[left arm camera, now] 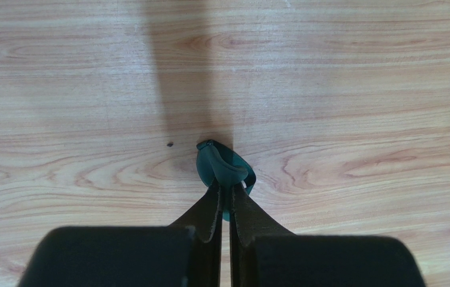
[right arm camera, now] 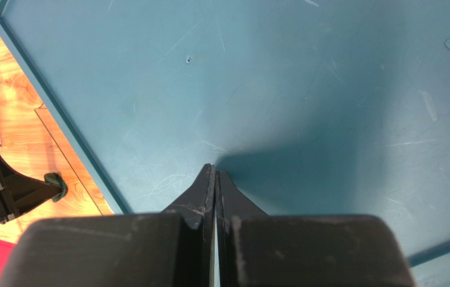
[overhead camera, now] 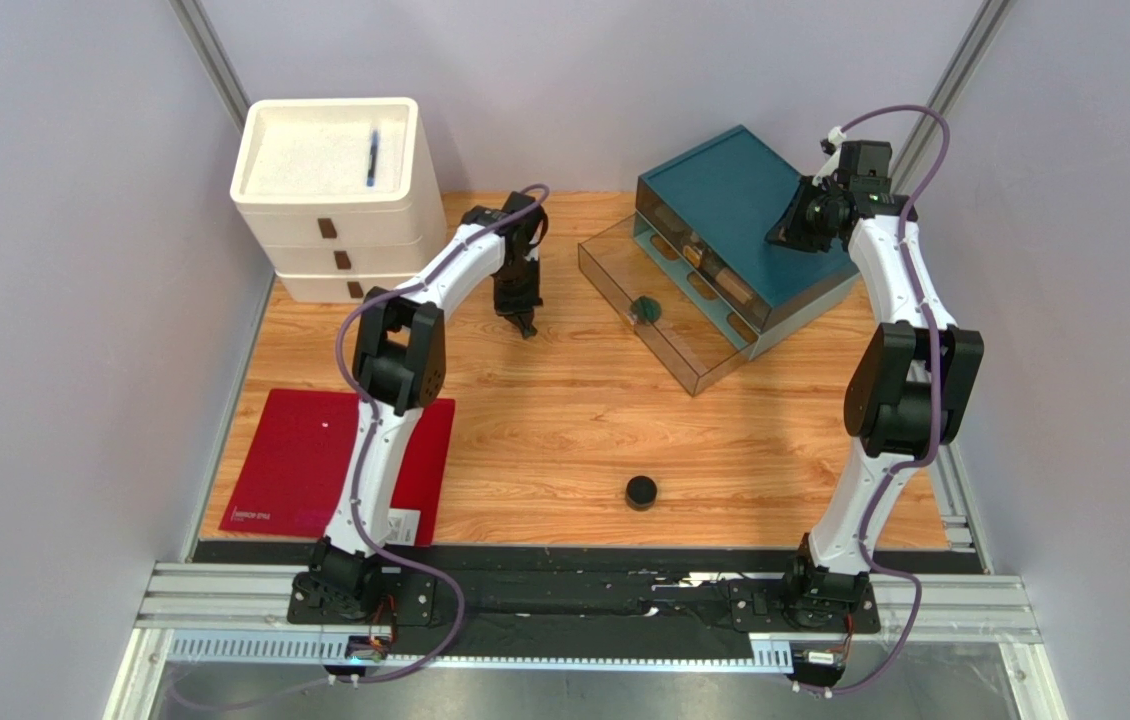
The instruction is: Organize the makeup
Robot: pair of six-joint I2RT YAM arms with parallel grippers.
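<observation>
Left wrist view: the left gripper (left arm camera: 226, 197) is pinched shut on a dark-green disc (left arm camera: 222, 166), held edge-on, perhaps just off the table (left arm camera: 90, 89), likely bound for the open drawer (overhead camera: 691, 353) at its three o'clock. Right gripper (right arm camera: 215, 176), closed empty, rests on the teal organizer (right arm camera: 305, 89), probably bracing it.

The left arm (overhead camera: 406, 338) rises from its base to a bent elbow and stretches its forearm away toward the far side. Its wrist turns the left gripper (overhead camera: 523, 318) straight down, with the jaws pinched almost together on the edge of a dark-green disc (left arm camera: 224, 167). The right arm (overhead camera: 909, 383) climbs steeply to a high elbow and leans farther back, where the right gripper (overhead camera: 788, 233) angles down and leftward, its fingers (right arm camera: 200, 194) pressed flat against each other with nothing between them.
</observation>
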